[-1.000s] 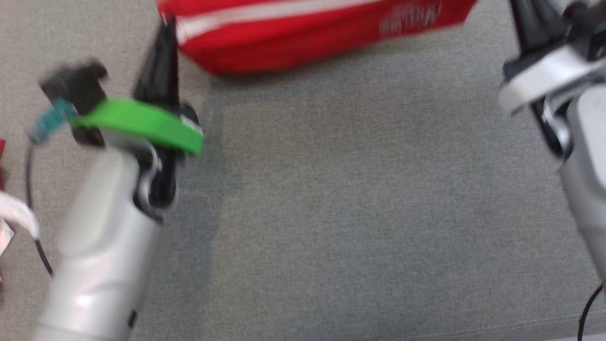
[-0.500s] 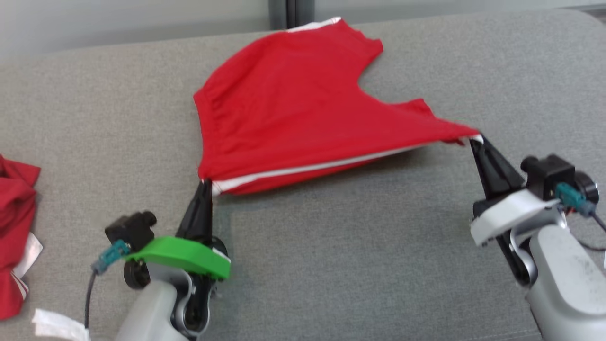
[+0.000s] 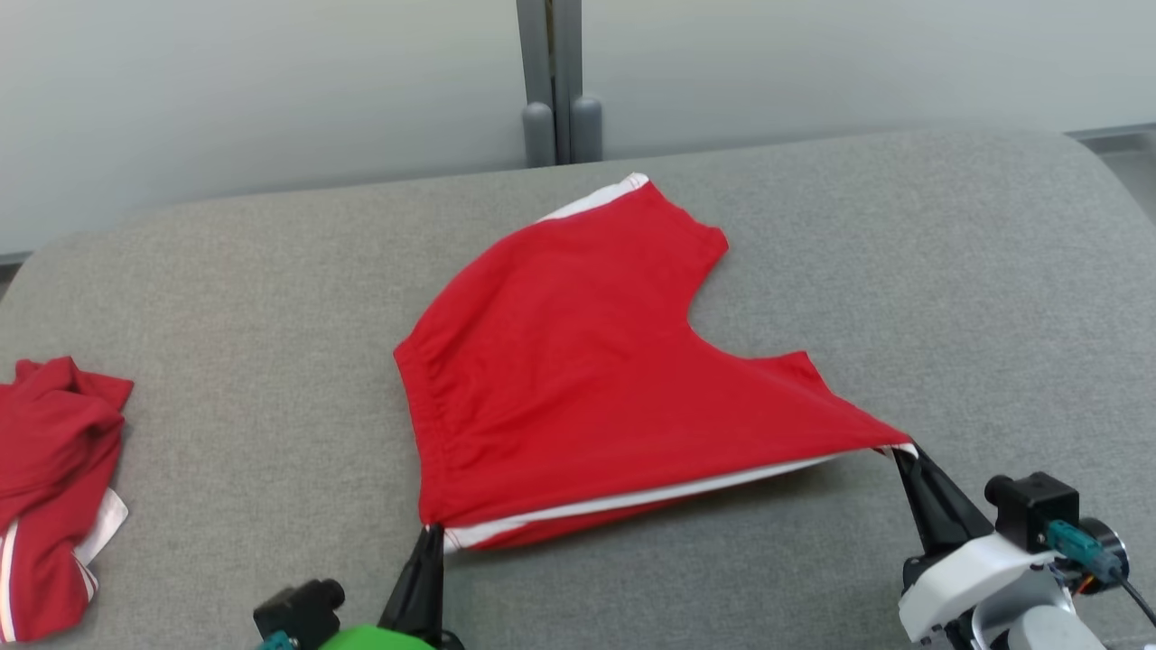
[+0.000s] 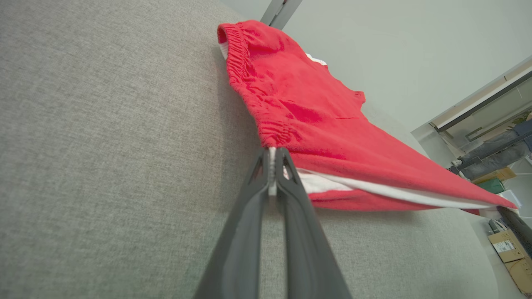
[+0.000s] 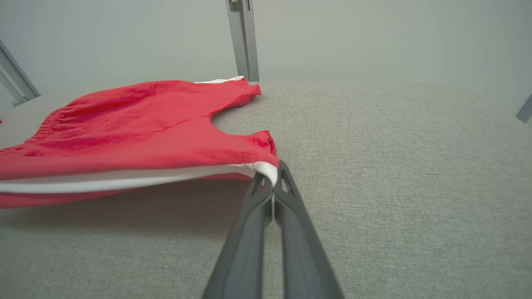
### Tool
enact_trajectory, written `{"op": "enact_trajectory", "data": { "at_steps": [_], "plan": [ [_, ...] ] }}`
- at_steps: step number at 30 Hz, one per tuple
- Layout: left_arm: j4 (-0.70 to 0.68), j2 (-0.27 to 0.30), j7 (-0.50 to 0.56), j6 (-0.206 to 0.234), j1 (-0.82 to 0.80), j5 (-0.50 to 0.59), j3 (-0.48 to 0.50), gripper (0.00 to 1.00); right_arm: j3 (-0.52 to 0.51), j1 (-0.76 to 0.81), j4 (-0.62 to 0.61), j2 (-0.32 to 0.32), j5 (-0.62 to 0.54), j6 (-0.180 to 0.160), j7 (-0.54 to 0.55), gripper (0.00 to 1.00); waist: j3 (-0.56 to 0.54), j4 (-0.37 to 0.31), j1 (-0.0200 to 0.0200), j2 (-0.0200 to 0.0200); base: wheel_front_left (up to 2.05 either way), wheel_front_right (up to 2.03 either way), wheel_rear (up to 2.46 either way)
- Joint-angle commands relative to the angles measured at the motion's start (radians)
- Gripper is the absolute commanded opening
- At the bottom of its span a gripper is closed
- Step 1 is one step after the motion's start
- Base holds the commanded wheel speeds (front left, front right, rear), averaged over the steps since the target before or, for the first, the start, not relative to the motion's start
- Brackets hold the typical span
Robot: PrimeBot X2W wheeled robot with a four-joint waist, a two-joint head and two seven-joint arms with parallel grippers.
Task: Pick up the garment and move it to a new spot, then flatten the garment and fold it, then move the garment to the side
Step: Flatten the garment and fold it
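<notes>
Holds the garment [image 3: 587, 379], a pair of red shorts with white side stripes, by its near edge just above the grey tabletop [image 3: 271, 298]. Pinches the waistband corner with the left gripper [image 3: 432, 534], pressed together on the white trim. Pinches the leg-hem corner with the right gripper [image 3: 903, 460] the same way, clamped tight on the cloth. Lies mostly flat toward the far side, about the middle of the tabletop, with only the near edge lifted and stretched into a line between the two grips. Sits well apart from a second crumpled red garment [image 3: 54, 469] at the left edge.

Looks like the flattening step, with folding not yet begun. To do it well:

- Pull both corners evenly toward the robot and slightly apart, to take out the gathers near the waistband without dragging the far edge into a heap.
- Lower both sides together and close to the surface, to lay the near edge down straight rather than let it flop and trap a crease.
- Release only once the edge rests on the tabletop.
- Watch the thin pinch on the right: just the tip of the hem, likely to slip under a hard tug.
- Avoid drifting left toward the other garment.
</notes>
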Motion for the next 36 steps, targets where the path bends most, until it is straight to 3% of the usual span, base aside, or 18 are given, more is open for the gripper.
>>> {"op": "enact_trajectory", "data": {
  "at_steps": [1, 11, 17, 26, 36],
  "plan": [
    [-0.010, 0.001, -0.004, 0.003, 0.027, 0.015, 0.002, 0.00, -0.010, 0.022, -0.009, 0.001, 0.009, -0.004, -0.005, 0.00, -0.024, -0.002, 0.0000, -0.0001, 0.00, 0.00, 0.00],
    [-0.070, -0.004, -0.004, 0.003, 0.101, 0.039, 0.019, 0.00, -0.037, 0.109, -0.051, 0.009, 0.014, -0.003, -0.005, 0.00, -0.037, 0.010, 0.0000, -0.0001, 0.00, 0.00, 0.00],
    [-0.109, -0.003, -0.004, 0.003, 0.034, 0.066, 0.024, 0.00, -0.033, 0.042, -0.062, -0.003, 0.002, -0.003, -0.005, 0.00, 0.005, 0.023, 0.0000, -0.0001, 0.00, 0.00, 0.00],
    [-0.120, 0.019, -0.004, 0.003, -0.174, 0.067, -0.026, 0.00, 0.014, -0.252, -0.010, -0.051, -0.031, -0.003, -0.005, 0.00, 0.165, 0.075, 0.0000, -0.0001, 0.00, 0.00, 0.00],
    [-0.109, 0.003, -0.003, 0.003, -0.386, 0.055, -0.025, 0.00, 0.120, -0.631, 0.179, -0.107, -0.048, -0.003, -0.005, 0.00, 0.333, 0.156, 0.0000, -0.0001, 0.00, 0.00, 0.00]
  ]
}}
